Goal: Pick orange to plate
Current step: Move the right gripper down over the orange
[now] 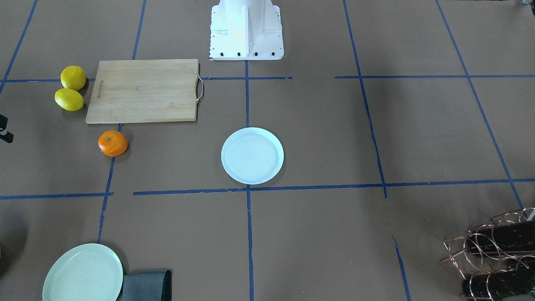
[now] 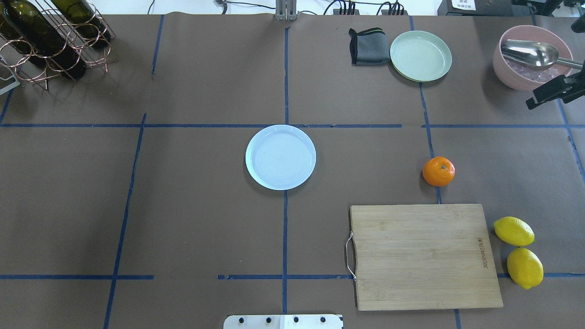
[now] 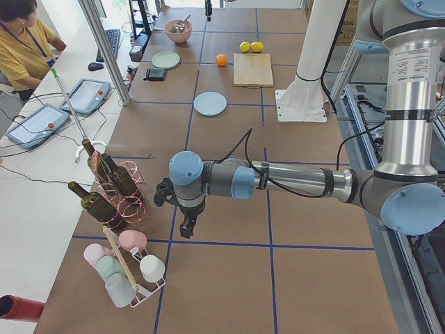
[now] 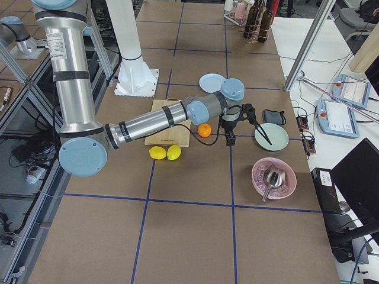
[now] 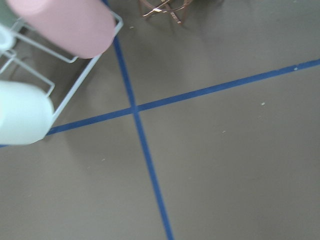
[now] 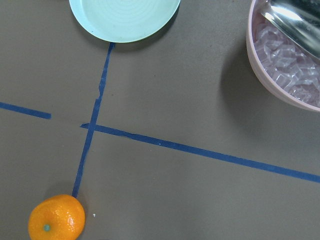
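Observation:
The orange lies on the brown table just beyond the cutting board's far edge, and it also shows low left in the right wrist view. The pale bluish-white plate sits bare at the table's middle, well left of the orange. My right gripper hovers above the table between the orange, the mint plate and the pink bowl, its fingers spread open and holding nothing. My left gripper hangs far away near the bottle rack; I cannot tell whether it is open.
A wooden cutting board lies near the orange, with two lemons beside it. A mint-green plate, a grey cloth and a pink bowl holding a metal spoon stand at the far right. A wine rack occupies the far left.

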Available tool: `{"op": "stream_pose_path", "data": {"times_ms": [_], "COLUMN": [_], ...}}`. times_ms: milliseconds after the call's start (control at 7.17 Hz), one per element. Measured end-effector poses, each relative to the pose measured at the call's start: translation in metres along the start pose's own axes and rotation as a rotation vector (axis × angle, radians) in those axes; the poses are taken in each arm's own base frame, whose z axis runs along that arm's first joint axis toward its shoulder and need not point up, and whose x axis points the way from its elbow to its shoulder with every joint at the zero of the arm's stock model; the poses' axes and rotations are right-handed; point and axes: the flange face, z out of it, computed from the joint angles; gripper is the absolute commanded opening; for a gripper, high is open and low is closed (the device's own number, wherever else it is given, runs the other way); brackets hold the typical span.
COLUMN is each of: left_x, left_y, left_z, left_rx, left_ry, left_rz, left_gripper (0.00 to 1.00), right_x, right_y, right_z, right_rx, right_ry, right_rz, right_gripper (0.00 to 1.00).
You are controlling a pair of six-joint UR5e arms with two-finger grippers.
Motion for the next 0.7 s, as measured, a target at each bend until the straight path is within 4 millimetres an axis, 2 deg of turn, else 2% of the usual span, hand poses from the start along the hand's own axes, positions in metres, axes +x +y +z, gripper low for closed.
{"op": "stream_pose_path", "data": {"times_ms": [279, 419, 558, 698], "left_x": [-0.032, -0.043, -0.048, -0.048], "left_y": [0.020, 0.027, 0.029, 0.030], "left_z": [-0.011, -0.009, -0.008, -0.008], "left_rx": [0.012, 0.008, 0.006, 0.008], "left_ry": [-0.008, -0.010, -0.010, -0.010], "left_rz": [-0.069, -0.094, -0.104, -0.104], "left_gripper": [1.00, 1.00, 1.00, 1.00], "right_x": [-0.014, -0.029, -0.052, -0.087], "right_y": [0.001, 0.002, 0.000, -0.004], "right_z": [0.001, 0.011, 0.025, 0.042], "right_rx": [-0.001, -0.012, -0.017, -0.011], "right_ry": [-0.007, -0.001, 0.024, 0.043], "right_rz": [-0.025, -0.032, -0.012, 0.012], "right_gripper": [1.00, 1.00, 1.00, 1.00]}}
